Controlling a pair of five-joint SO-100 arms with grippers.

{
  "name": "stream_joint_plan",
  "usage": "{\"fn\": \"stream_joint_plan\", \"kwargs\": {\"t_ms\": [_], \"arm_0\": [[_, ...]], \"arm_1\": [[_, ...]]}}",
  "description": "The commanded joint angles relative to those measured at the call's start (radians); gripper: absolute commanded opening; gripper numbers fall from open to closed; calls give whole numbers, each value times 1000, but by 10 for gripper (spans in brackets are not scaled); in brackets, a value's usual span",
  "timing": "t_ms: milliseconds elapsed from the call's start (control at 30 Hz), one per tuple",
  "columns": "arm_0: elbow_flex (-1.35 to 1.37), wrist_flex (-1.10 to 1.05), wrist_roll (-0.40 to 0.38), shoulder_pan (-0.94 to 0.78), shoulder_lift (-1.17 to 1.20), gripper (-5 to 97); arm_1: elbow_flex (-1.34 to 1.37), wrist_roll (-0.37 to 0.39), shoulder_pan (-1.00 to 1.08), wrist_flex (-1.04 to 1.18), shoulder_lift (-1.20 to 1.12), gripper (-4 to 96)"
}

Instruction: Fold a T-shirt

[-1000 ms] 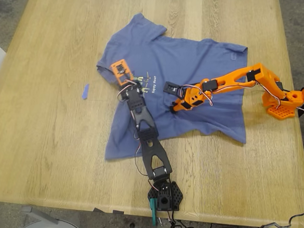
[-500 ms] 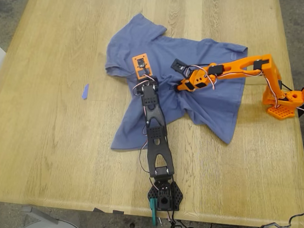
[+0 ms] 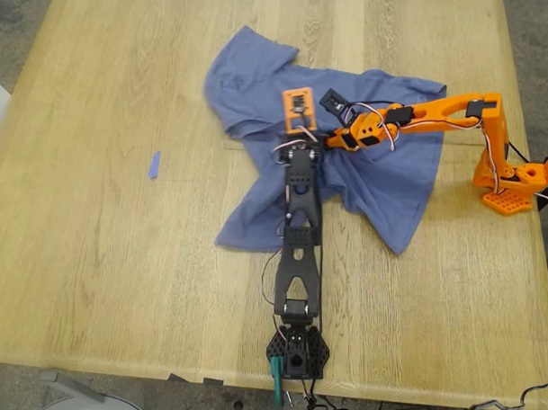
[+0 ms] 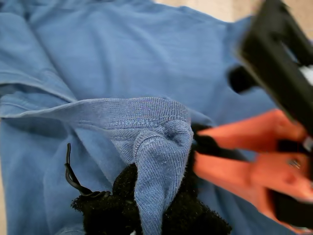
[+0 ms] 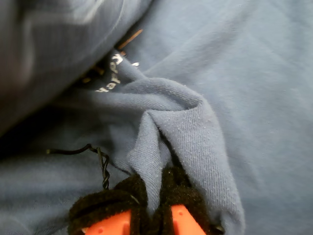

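Note:
The slate-blue T-shirt (image 3: 381, 183) lies bunched on the wooden table, its middle gathered toward the two grippers. My first gripper (image 3: 299, 141), on the black arm, is shut on a pinched ridge of shirt fabric (image 4: 156, 147) between its black fuzzy pads (image 4: 122, 196). My second gripper (image 3: 328, 140), on the orange arm, is shut on a fold of the same shirt (image 5: 195, 132) right beside it. It also shows in the first wrist view (image 4: 234, 156). White lettering (image 5: 115, 66) peeks from a crease. The cartoon print is hidden.
A small blue tape scrap (image 3: 153, 164) lies on the table (image 3: 96, 265) toward the exterior view's left. The black arm's base (image 3: 297, 353) stands at the near edge. The orange arm's base (image 3: 512, 179) stands at the exterior view's right edge.
Both grippers have moved toward the exterior view's right and farther back, dragging the pinched shirt with them. The shirt has gone from spread flat to bunched, hiding the chest print.

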Motion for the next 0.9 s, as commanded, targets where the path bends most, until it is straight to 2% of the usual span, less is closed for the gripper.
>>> {"fn": "stream_joint_plan", "kwargs": {"t_ms": [0, 500, 867], "arm_0": [[-35, 6, -8, 78, 267, 0], [-35, -34, -9, 299, 247, 0], [-35, -64, -12, 512, 173, 0]], "arm_1": [[23, 3, 38, -28, 97, 5], [301, -3, 172, -150, 227, 8], [387, -2, 244, -181, 268, 8]]}}
